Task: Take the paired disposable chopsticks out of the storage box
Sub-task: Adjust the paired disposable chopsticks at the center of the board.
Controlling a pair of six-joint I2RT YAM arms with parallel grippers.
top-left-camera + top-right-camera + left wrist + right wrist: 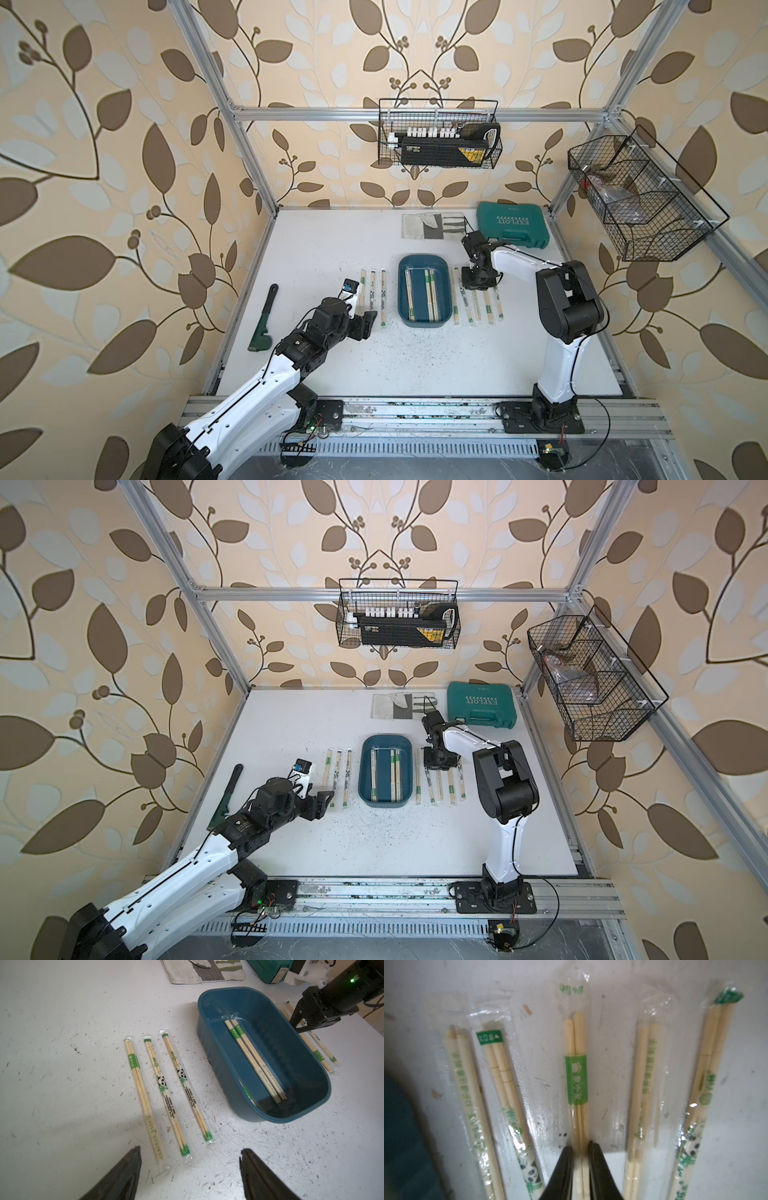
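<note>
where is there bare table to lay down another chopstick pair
Widest bare patch: the front of the table, between the storage box and the near rail. Also bare: the back left corner, beside the glove. Crowded: right of the box, five chopstick pairs under the right gripper.

storage box [424, 258] centre, chopsticks [430, 295] inside; three pairs [372, 297] left, five pairs [487, 309] right; wrench [262, 320] leftmost

walls: leaf wallpaper [104, 187] | tabletop [415, 374]: white, scuffed | frame [415, 111]: aluminium
</note>
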